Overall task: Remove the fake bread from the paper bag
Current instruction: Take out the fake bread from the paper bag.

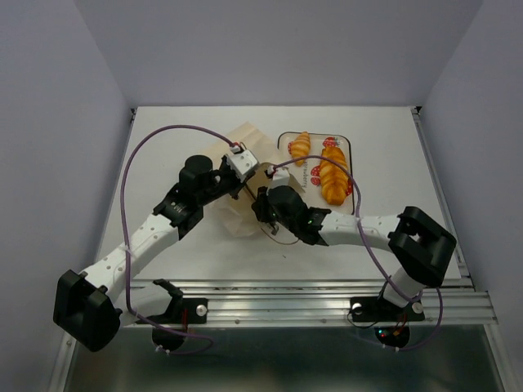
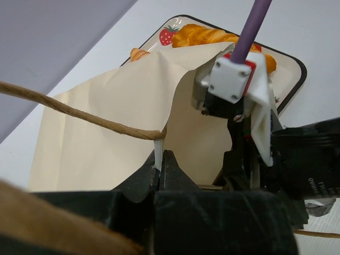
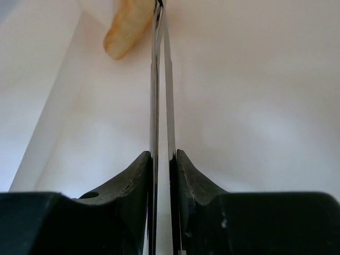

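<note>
The cream paper bag [image 1: 239,211] lies on its side on the table with its mouth toward the tray. My left gripper [image 1: 252,174] is shut on the bag's upper mouth edge [image 2: 158,151] and holds it open. My right gripper [image 1: 263,198] reaches into the mouth, its fingers hidden in the top view. In the right wrist view its fingers are closed on long, thin metal strips, like tongs, and one golden pastry [image 3: 125,26] lies ahead, inside the bag. A long loaf [image 1: 333,175] and a croissant [image 1: 301,147] lie on the tray.
The white strawberry-print tray [image 1: 347,145] sits just right of the bag, also in the left wrist view [image 2: 293,64]. A cord handle [image 2: 79,114] crosses in front of the left camera. Purple cables arc over both arms. A metal rail [image 1: 310,294] runs along the near edge.
</note>
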You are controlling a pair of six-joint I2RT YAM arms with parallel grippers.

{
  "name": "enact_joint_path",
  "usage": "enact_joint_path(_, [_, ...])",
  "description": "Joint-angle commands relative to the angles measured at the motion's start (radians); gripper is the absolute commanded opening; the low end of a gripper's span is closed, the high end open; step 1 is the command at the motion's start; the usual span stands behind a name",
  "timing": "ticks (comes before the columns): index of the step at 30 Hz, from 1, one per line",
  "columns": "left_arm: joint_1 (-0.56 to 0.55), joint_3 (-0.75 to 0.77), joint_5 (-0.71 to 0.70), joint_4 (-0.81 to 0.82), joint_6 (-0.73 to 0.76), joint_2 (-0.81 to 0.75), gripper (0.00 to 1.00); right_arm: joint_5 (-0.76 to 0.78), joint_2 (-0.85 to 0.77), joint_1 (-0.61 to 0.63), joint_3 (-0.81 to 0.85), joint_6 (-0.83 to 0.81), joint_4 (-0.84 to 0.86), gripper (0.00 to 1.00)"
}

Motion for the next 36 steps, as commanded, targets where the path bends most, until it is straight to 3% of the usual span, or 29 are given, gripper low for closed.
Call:
enact_joint_path(1, [-0.005, -0.005, -0.011, 0.051, -0.01, -0.016, 0.0, 0.045, -0.091, 0.009, -0.023, -0.01, -0.011, 0.01])
enact_joint_path(16, [-0.005, 0.015, -0.088, 0.069, -0.048, 0.011, 0.0, -0.075, -0.307, 0.009, -0.114, -0.032, -0.136, 0.01])
enact_joint_path(22, [-0.005, 0.021, -0.096, 0.061, -0.055, 0.033, 0.0, -0.032, -0.405, 0.009, -0.161, -0.056, -0.171, 0.01])
enact_joint_path(36, [0.001, 0.07, -0.188, 0.048, -0.091, 0.097, 0.0, -0.072, -0.739, 0.009, -0.232, -0.065, -0.358, 0.01])
